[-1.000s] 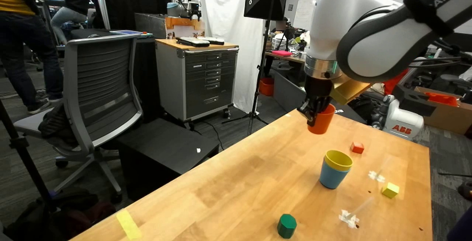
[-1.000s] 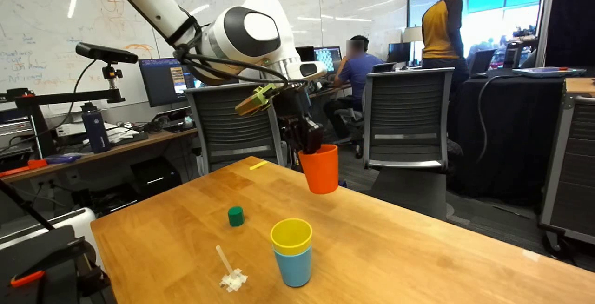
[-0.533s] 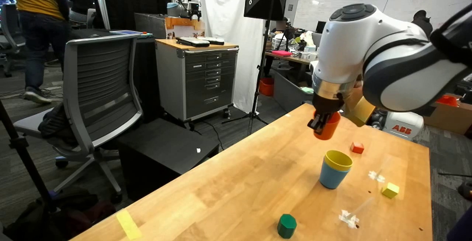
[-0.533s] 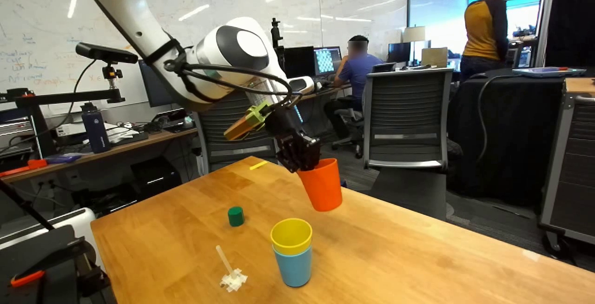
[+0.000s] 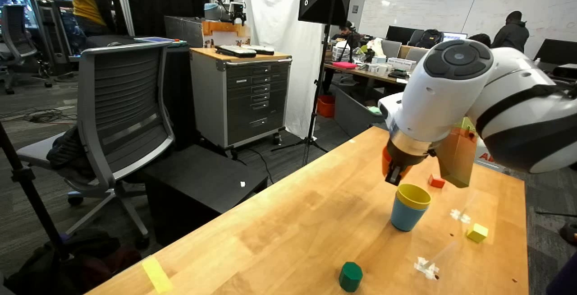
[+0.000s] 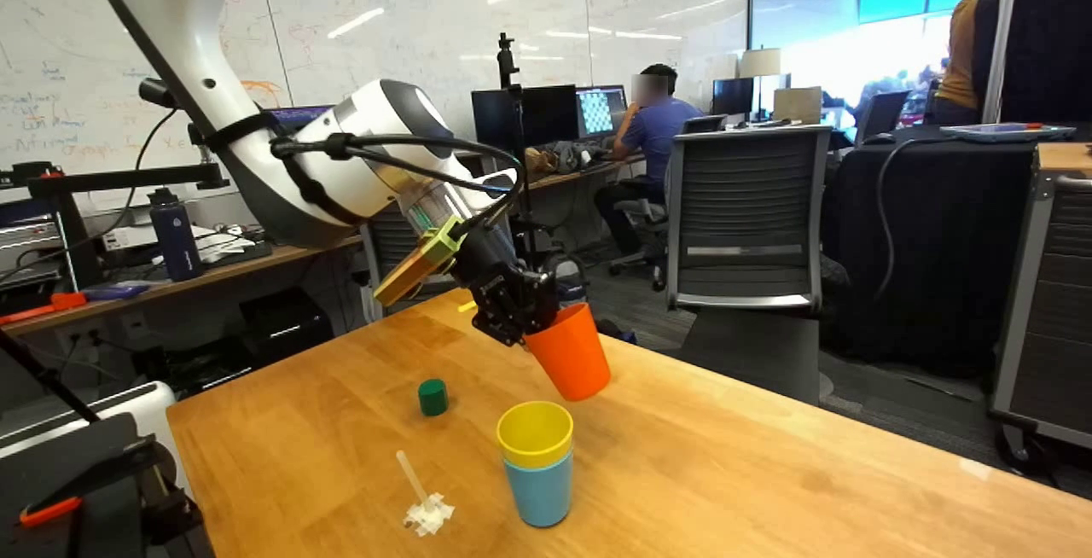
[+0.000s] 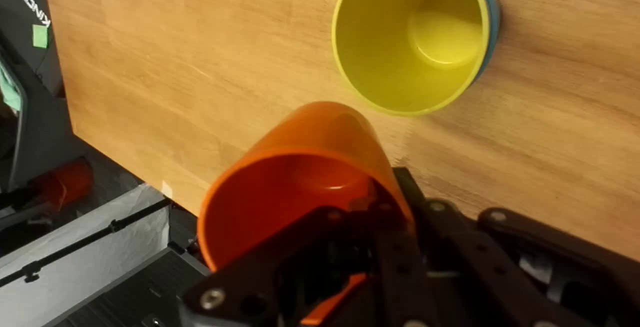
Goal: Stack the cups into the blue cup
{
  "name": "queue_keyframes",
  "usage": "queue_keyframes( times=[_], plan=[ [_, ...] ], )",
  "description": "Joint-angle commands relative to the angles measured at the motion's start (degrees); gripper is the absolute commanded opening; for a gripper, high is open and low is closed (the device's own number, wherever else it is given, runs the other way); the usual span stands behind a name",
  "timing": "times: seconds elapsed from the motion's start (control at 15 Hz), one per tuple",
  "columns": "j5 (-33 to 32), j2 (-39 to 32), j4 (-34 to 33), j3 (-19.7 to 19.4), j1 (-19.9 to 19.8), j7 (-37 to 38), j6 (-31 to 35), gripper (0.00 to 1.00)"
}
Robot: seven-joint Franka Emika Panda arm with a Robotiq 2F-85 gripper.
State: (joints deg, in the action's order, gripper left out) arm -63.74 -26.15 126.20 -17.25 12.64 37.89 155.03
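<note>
Wrist view, up close: the end effector point(image 7: 390, 198) pinches the wall of the orange-red cup point(image 7: 300, 182), one finger inside the cup and one finger outside. The cup hangs in the air and leans, with its open top facing the camera. Just past its bottom is the yellow cup point(image 7: 410, 42), with a bit of the wooden counter point(image 7: 200, 67) showing between them. The yellow cup sits inside the blue cup point(image 6: 540, 494), and the pair stands upright on the counter. In both exterior views the yellow top sticks up above the blue. The orange-red cup is near these two but apart from them.

In an exterior view, a strip of yellow tape point(image 5: 157, 275) and a short green block point(image 5: 350, 277) are the nearest things on the counter. After them come a small yellow block point(image 5: 477, 232) and, farther back, a small red block point(image 5: 436, 181). In both exterior views a pale stick point(image 6: 412, 477) leans up from a patch of white tape point(image 6: 431, 520). Past the edge of the counter stand a gray chair point(image 5: 126, 92) and a gray cabinet point(image 5: 257, 101) with drawers, and a long white curtain point(image 5: 275, 20) hangs behind the cabinet. In an exterior view, a person in a blue shirt point(image 6: 668, 131) sits by a screen point(image 6: 601, 110), and behind it all is a big whiteboard point(image 6: 444, 20) with writing on it.
</note>
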Motion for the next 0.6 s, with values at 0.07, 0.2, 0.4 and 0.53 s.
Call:
queue_keyframes(
  times=[0.07,0.2,0.4,0.53],
  plan=[
    [-9.95,3.51,3.70,-2.25,2.41,7.29,1.67,0.01],
    [-13.18,4.27,4.47,-2.24,2.40,9.88,1.81,0.01],
    [-17.48,5.24,5.67,-2.06,2.12,13.07,1.99,0.01],
    [-20.91,5.82,6.50,-2.06,2.05,15.31,1.94,0.01]
  ],
)
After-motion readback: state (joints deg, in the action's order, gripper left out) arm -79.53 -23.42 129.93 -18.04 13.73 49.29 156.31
